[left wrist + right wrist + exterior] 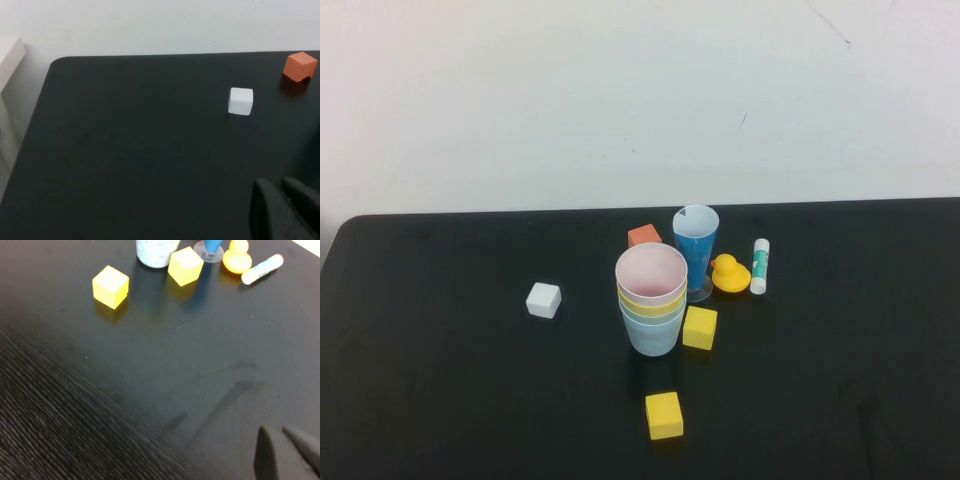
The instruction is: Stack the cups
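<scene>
Cups (652, 300) are nested in one stack, pink on top, near the table's (440, 400) middle; the stack's base is seen at the right wrist view's edge. Blue glass (696, 250), duck (728, 274) and glue stick (760, 266) are seen behind it, toward the far edge. White cube (240, 101) and orange cube (299, 65) are shown by the left wrist view, yellow cubes (110, 286) by the right. Left gripper (280, 187) and right gripper (277, 432) are seen only in wrist views, above bare table, fingers together, nothing held.
</scene>
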